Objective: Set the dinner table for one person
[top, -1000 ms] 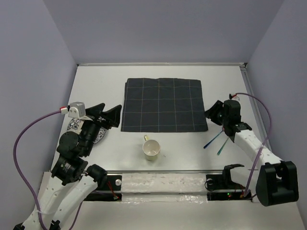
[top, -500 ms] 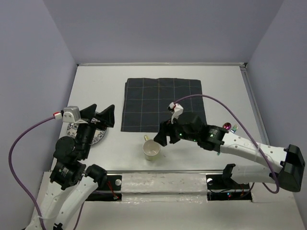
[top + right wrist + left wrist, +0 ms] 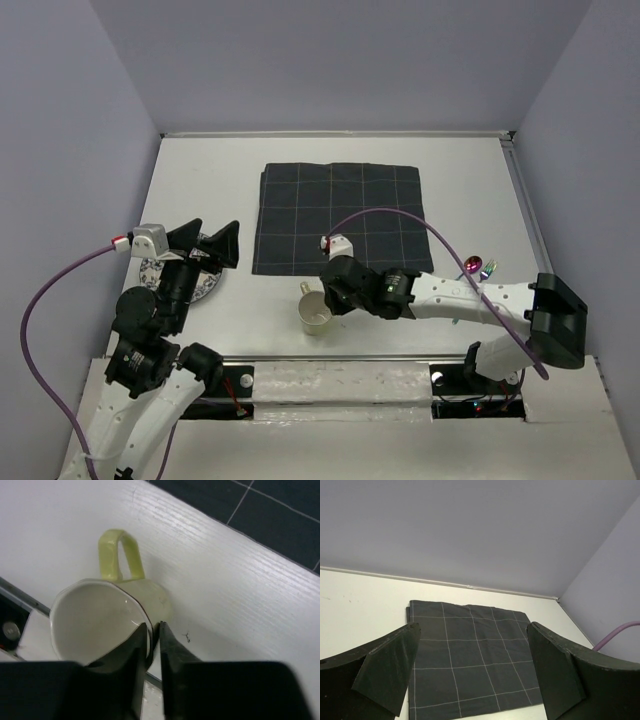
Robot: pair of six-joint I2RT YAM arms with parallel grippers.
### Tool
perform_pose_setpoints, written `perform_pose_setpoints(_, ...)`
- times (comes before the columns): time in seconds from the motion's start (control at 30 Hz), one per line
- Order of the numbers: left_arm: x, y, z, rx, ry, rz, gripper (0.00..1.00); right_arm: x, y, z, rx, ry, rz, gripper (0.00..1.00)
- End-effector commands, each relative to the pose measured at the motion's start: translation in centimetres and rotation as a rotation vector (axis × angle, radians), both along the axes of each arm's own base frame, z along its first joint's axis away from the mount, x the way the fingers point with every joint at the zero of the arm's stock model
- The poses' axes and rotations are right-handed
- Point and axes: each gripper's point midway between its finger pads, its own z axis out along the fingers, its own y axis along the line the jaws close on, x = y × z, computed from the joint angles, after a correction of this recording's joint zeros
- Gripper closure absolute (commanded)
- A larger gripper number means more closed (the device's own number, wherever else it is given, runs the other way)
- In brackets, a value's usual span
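A pale yellow mug stands upright on the white dinner table, just in front of the dark grid-lined cloth. My right gripper is shut on the mug's right rim. In the right wrist view one finger is inside the mug and one outside, at the gripper, with the handle pointing away. My left gripper is open and empty, hovering over a patterned plate at the left. In the left wrist view the gripper faces the cloth.
Iridescent cutlery lies on the table at the right, beside my right arm. Lilac walls close in the table on three sides. A metal rail runs along the near edge, close in front of the mug.
My right arm has swung from the cutlery at the right across to the mug and closed on its rim. My left gripper has shifted slightly left.
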Motion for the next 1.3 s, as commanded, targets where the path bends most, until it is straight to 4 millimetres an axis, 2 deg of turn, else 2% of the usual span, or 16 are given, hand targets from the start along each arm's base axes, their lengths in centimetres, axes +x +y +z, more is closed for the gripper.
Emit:
perform_pose_setpoints(0.0,-0.2,-0.1,0.9,-0.008,-0.044,-0.013,0.01,1.6,0.8,3.3,0.049,-0.079,-0.068,0.95)
perform_pose_setpoints(0.17,-0.2,-0.2,0.8,-0.005,-0.043,-0.021,0.01,4.6,-0.4,8.1,0.081,-0.227,-0.152,1.00)
perform_pose_setpoints(0.3,0.0,-0.2,0.7,-0.002,-0.041,-0.021,0.01,13.2,-7.4,13.8,0.140,-0.361,-0.379,1.00)
perform_pose_setpoints(0.4,-0.1,0.0,0.8,-0.002,-0.046,-0.014,0.01,18.8,-12.5,16.1,0.116,-0.433,-0.498,1.00)
perform_pose_setpoints(0.43,-0.1,0.0,0.8,-0.003,-0.047,-0.014,0.01,20.3,-13.4,18.3,0.132,-0.473,-0.519,1.00)
perform_pose_setpoints(0.5,-0.2,0.0,0.8,-0.004,-0.049,-0.016,0.01,23.2,-15.6,18.9,0.113,-0.491,-0.576,1.00)
perform_pose_setpoints(0.53,-0.3,0.0,0.9,-0.006,-0.053,-0.016,0.01,25.8,-18.0,17.5,0.075,-0.466,-0.639,1.00)
perform_pose_setpoints(0.6,-0.3,0.1,1.0,-0.006,-0.054,-0.016,0.01,28.6,-19.0,18.2,0.112,-0.460,-0.666,1.00)
perform_pose_setpoints(0.63,-0.3,0.0,0.9,-0.007,-0.053,-0.018,0.01,30.6,-19.4,15.8,0.082,-0.415,-0.678,1.00)
perform_pose_setpoints(0.67,-0.4,0.0,0.9,-0.006,-0.053,-0.022,0.01,32.6,-21.4,16.8,0.102,-0.428,-0.723,1.00)
perform_pose_setpoints(0.73,-0.3,0.0,0.8,-0.005,-0.050,-0.021,0.01,34.7,-22.0,16.1,0.128,-0.394,-0.720,1.00)
perform_pose_setpoints(0.77,-0.3,-0.1,0.9,-0.004,-0.051,-0.022,0.01,36.5,-23.3,14.0,0.116,-0.355,-0.751,1.00)
perform_pose_setpoints(0.83,-0.4,-0.1,0.9,-0.004,-0.052,-0.028,0.01,38.4,-23.6,14.7,0.156,-0.347,-0.740,1.00)
perform_pose_setpoints(0.87,-0.4,-0.1,0.9,-0.004,-0.052,-0.028,0.01,39.4,-24.1,12.5,0.144,-0.296,-0.745,1.00)
perform_pose_setpoints(0.9,-0.5,-0.1,0.9,-0.004,-0.054,-0.030,0.01,40.4,-24.3,13.6,0.161,-0.313,-0.742,1.00)
perform_pose_setpoints(1.27,-0.4,-0.3,0.9,-0.001,-0.050,-0.036,0.01,42.6,-25.8,8.0,0.063,-0.222,-0.790,1.00)
